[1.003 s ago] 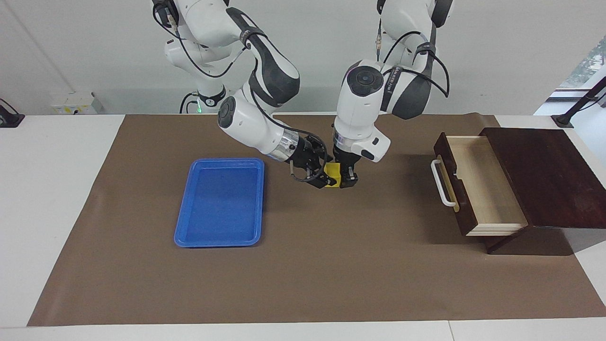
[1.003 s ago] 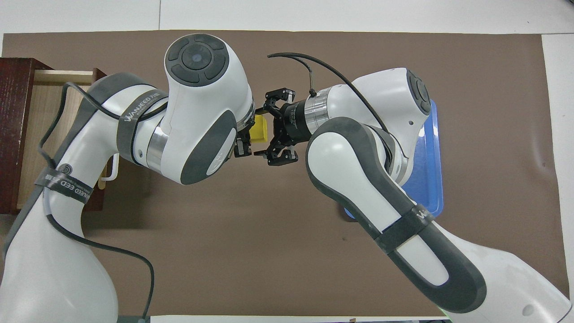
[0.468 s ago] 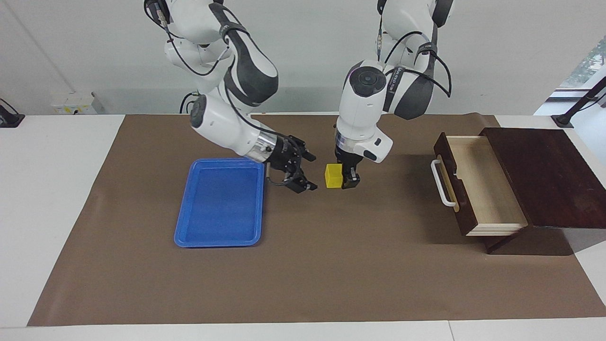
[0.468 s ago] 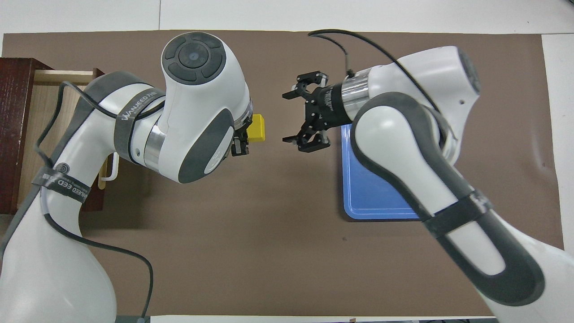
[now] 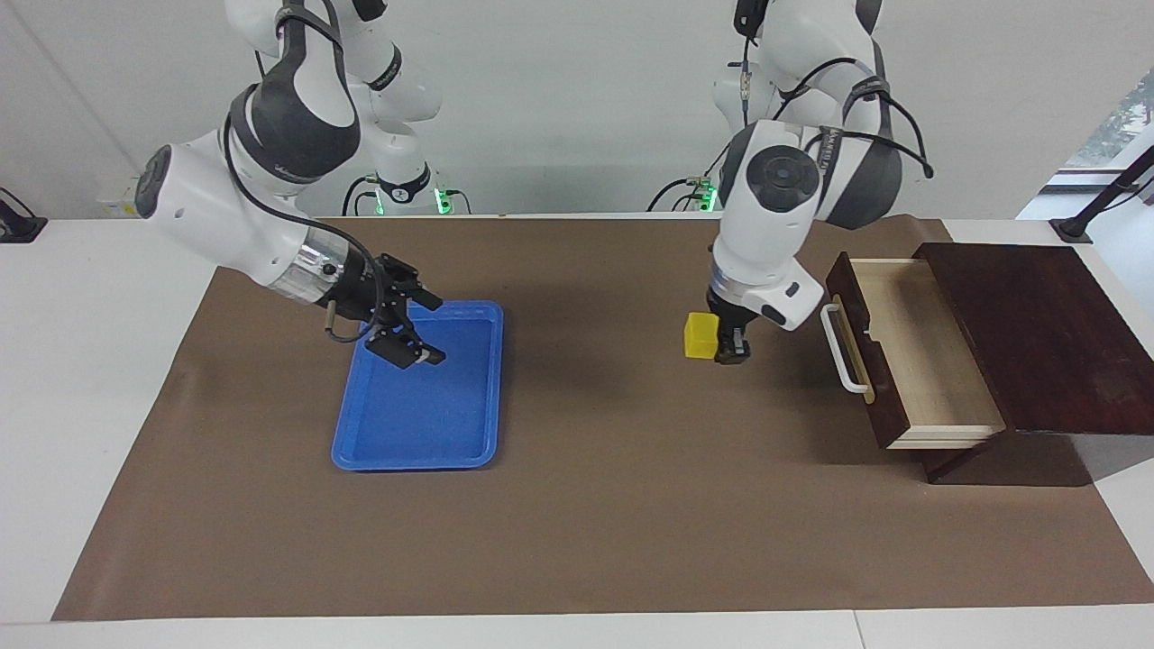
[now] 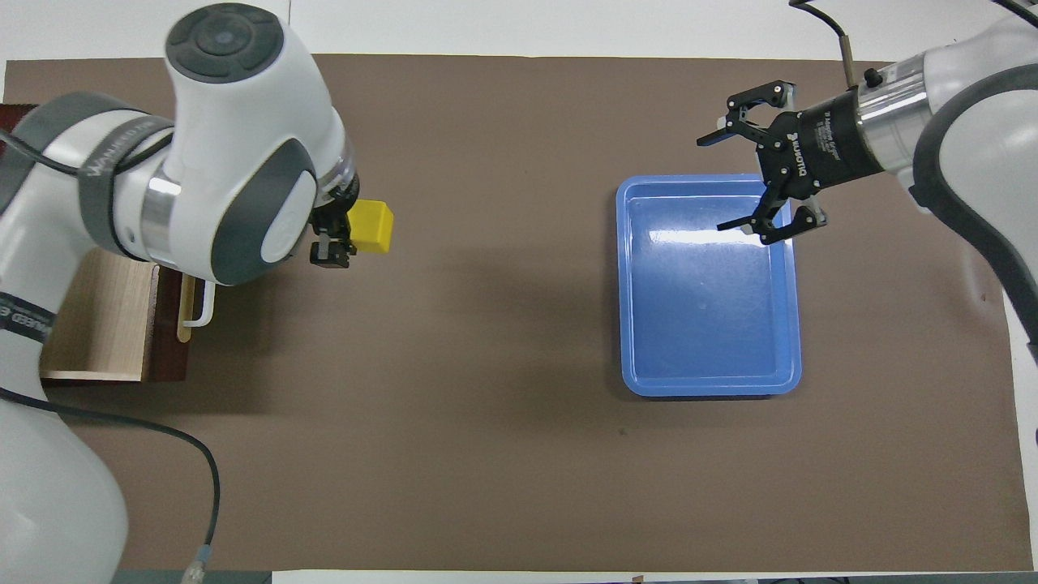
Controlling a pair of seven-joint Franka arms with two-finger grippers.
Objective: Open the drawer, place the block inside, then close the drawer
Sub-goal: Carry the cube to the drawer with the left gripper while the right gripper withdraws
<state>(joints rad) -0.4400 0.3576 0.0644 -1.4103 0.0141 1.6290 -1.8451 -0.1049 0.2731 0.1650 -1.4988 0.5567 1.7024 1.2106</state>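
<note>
The block [image 5: 700,335] is a small yellow cube held in my left gripper [image 5: 718,347], which is shut on it above the brown mat, beside the drawer's white handle [image 5: 840,350]. The drawer [image 5: 929,351] is pulled open from its dark wooden box [image 5: 1037,333], and its pale wood interior is empty. In the overhead view the block [image 6: 371,226] sticks out of the left gripper [image 6: 345,229], next to the handle [image 6: 199,304]. My right gripper [image 5: 415,329] is open and empty over the blue tray's end farther from the robots; it also shows in the overhead view [image 6: 750,182].
The blue plastic tray [image 5: 347,451] lies empty on the brown mat [image 5: 595,505] toward the right arm's end; its rim also shows in the overhead view [image 6: 705,388]. The mat covers most of the white table.
My left gripper has carried the block from the table's middle toward the open drawer. My right gripper has drawn back from the block to over the blue tray.
</note>
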